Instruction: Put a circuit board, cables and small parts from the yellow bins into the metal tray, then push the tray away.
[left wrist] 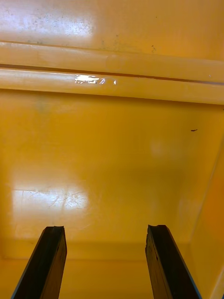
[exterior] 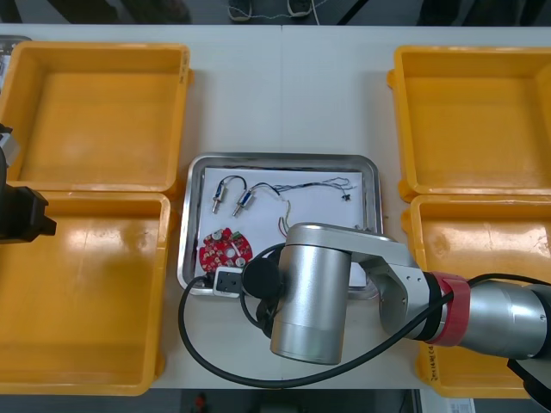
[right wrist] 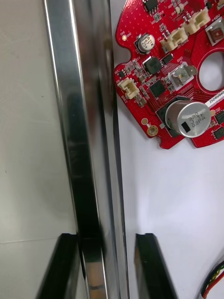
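Observation:
The metal tray (exterior: pixel 284 157) lies between the yellow bins, white inside. It holds a round red circuit board (exterior: pixel 225 248), a blue and white cable (exterior: pixel 297 189), a black cable (exterior: pixel 231 181) and small metal parts (exterior: pixel 244 202). My right gripper (exterior: pixel 225 280) sits at the middle of the tray's near rim, under the right arm. In the right wrist view, the right gripper (right wrist: pixel 106 236) straddles the tray's rim (right wrist: pixel 81 140), one finger outside and one inside, closing on it. The circuit board (right wrist: pixel 177 79) lies just beyond the inner finger. My left gripper (left wrist: pixel 105 229) hangs open over a bare yellow bin floor (left wrist: pixel 112 154).
Two yellow bins (exterior: pixel 95 112) stand on the left and two (exterior: pixel 473 112) on the right. The left gripper (exterior: pixel 21 215) is parked at the left edge over them. A red and yellow cable (right wrist: pixel 212 282) lies beside the inner right finger. Bare table runs beyond the tray's far rim.

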### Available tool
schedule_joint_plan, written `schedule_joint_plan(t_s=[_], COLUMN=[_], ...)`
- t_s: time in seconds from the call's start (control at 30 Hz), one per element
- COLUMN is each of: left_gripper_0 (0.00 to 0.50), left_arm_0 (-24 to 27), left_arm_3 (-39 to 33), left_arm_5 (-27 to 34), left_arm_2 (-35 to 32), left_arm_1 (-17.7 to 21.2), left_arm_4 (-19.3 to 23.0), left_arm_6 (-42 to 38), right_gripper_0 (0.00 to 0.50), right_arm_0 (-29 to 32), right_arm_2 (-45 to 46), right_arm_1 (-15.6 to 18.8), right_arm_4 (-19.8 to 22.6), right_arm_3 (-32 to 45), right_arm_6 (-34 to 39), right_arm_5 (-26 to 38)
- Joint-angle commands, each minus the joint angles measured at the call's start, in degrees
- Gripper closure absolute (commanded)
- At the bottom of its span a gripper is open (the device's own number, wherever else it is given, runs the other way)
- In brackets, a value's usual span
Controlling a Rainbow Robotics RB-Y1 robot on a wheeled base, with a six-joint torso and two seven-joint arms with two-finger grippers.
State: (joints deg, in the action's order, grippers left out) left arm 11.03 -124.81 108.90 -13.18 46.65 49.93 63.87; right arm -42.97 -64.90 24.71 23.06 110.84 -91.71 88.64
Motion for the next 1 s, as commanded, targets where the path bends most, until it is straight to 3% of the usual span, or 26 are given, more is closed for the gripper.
schedule_joint_plan(t_s=[0.03,0.43,0.63,1.0], left_gripper_0=[0.0,0.0,0.0,0.0], left_arm_0=[-1.01,-1.01,-1.01,-1.01], left_arm_3=[-1.75,-1.75,-1.75,-1.75], left_arm_5=[-0.62,-0.62,-0.62,-0.62], left_arm_2=[-1.76,-1.76,-1.76,-1.76], left_arm_1=[2.39,2.39,2.39,2.39], left_arm_4=[0.43,0.43,0.43,0.43], left_arm_6=[5.04,5.04,5.04,5.04], right_gripper_0=[0.5,0.5,0.5,0.5], right_arm_0=[-1.85,-4.57,-7.65,-10.02], right_arm_2=[-1.02,-1.55,-6.03,-6.47], right_arm_1=[-0.98,0.52,1.22,4.03], right_arm_4=[-0.56,-0.56,-3.81,-3.99], right_arm_3=[0.6,0.78,0.78,-0.1], right_arm_6=[-2.86,-2.86,-2.86,-4.71], right_arm_5=[0.57,0.48,0.3,-2.07])
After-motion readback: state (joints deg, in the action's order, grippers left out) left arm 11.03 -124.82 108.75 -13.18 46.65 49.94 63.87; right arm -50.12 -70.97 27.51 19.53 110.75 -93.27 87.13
